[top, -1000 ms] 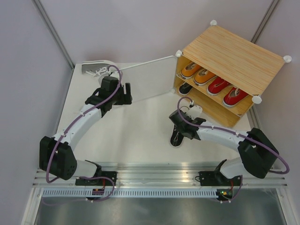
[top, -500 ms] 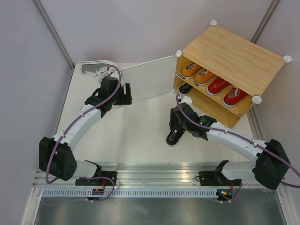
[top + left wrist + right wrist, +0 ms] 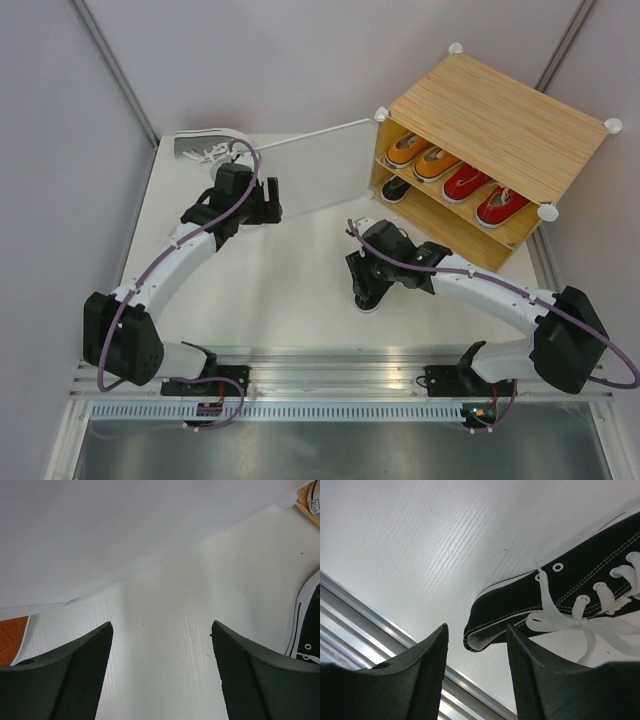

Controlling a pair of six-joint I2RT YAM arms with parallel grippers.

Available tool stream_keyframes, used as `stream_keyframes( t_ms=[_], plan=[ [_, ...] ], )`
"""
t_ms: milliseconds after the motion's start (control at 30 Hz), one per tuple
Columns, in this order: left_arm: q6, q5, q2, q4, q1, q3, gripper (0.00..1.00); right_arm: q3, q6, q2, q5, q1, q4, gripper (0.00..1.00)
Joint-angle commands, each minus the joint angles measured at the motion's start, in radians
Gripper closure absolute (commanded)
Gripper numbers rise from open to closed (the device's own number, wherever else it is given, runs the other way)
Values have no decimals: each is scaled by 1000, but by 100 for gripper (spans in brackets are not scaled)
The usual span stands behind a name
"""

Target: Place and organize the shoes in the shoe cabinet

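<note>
The shoe cabinet (image 3: pixel 500 110) stands at the back right with its frosted door (image 3: pixel 310 165) swung open to the left. Two orange shoes (image 3: pixel 420 155) and two red shoes (image 3: pixel 485 195) sit on its upper shelf, and a black shoe (image 3: pixel 394 189) on the lower shelf. Another black shoe (image 3: pixel 367 298) lies on the table. My right gripper (image 3: pixel 368 280) hovers over it, open; in the right wrist view (image 3: pixel 476 630) the shoe's heel (image 3: pixel 485 635) lies between the fingers, untouched. A grey shoe (image 3: pixel 203 149) lies at the far left. My left gripper (image 3: pixel 270 205) is open and empty beside the door (image 3: pixel 100 530).
A metal rail (image 3: pixel 340 365) runs along the table's near edge, close to the black shoe; it shows in the right wrist view (image 3: pixel 380 630). In the left wrist view a black shoe's side (image 3: pixel 305 625) is at the right edge and the cabinet's corner knob (image 3: pixel 287 500) at the top right.
My right arm has swung its wrist to the left and turned over the black shoe, which has shifted slightly left on the table. The left arm has not moved.
</note>
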Motion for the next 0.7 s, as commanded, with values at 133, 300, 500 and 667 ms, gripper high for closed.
stream_keyframes(
  t_ms=[133,300,500,667],
  plan=[
    [2,0,-14,8,0,9,17,61,-73,89,-89,38,-49,46],
    [2,0,-19,8,0,9,17,49,-55,140,-107,71,-55,46],
    [2,-5,-24,6,0,11,17,50,-51,187,-46,110,-62,47],
    [2,-6,-28,6,1,8,17,64,-73,209,39,113,-78,60]
  ],
)
